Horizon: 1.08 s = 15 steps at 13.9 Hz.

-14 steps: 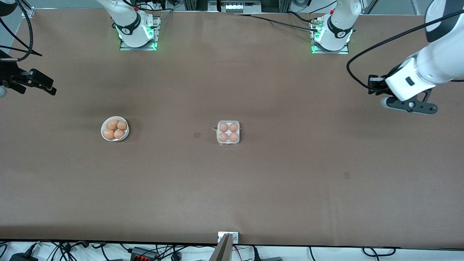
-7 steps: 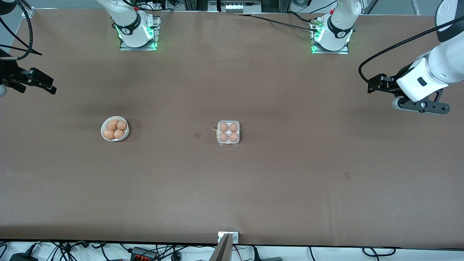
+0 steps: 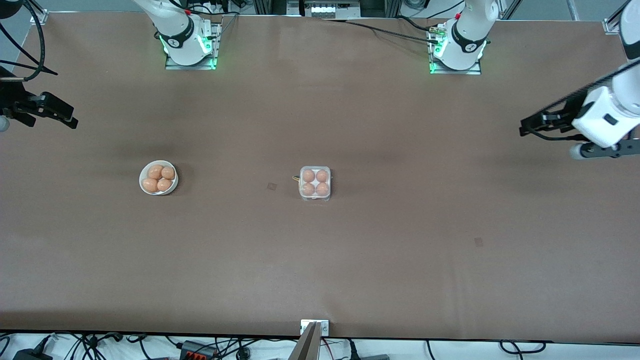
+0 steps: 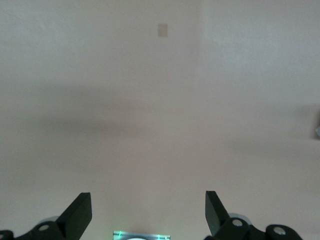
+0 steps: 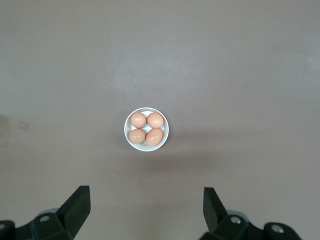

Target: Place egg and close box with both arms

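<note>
The box (image 3: pixel 315 183) sits mid-table with its lid down over four eggs, well apart from both grippers. The left gripper (image 4: pixel 148 214), jaws spread and empty, has drawn back over the left arm's end of the table in the last second, so the task looks finished. The right gripper (image 5: pixel 146 211) waits, spread, high over the bowl (image 5: pixel 146 129) of four eggs. The brown table (image 3: pixel 400 250) is otherwise bare; cables run along its edges.
</note>
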{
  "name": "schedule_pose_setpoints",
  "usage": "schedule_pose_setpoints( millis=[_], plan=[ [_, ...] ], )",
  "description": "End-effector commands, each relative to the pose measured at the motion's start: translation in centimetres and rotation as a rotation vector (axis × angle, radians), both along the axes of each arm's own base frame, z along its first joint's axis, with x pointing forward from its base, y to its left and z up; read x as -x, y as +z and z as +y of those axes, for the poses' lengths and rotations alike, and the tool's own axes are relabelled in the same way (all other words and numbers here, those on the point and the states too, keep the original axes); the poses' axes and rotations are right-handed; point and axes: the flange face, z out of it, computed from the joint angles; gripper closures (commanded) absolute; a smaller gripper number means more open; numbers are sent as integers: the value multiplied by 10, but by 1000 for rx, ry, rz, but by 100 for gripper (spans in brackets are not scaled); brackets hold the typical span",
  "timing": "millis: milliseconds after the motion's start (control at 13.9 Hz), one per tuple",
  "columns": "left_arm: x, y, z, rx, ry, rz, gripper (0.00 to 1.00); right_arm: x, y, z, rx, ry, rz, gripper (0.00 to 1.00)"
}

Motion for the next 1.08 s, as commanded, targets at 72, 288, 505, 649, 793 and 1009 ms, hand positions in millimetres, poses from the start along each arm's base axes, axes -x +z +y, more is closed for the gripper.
schedule_pose_setpoints(
  millis=[72, 288, 505, 649, 793, 1009],
  plan=[
    [11, 18, -24, -16, -2, -63, 0, 10, 2, 1, 3, -3, 7, 0],
    [14, 17, -21, -19, 2, -58, 0, 10, 3, 1, 3, -3, 5, 0],
    [22, 15, -25, -25, -9, -55, 0, 10, 3, 1, 3, -3, 5, 0],
    [31, 14, -27, -29, -10, -67, 0, 10, 3, 2, 3, -1, 4, 0],
    [30, 15, -28, -29, -12, -73, 0, 9, 2, 1, 3, -3, 5, 0],
    [29, 13, -24, -28, -5, -72, 0, 10, 3, 1, 3, -4, 4, 0]
  ],
)
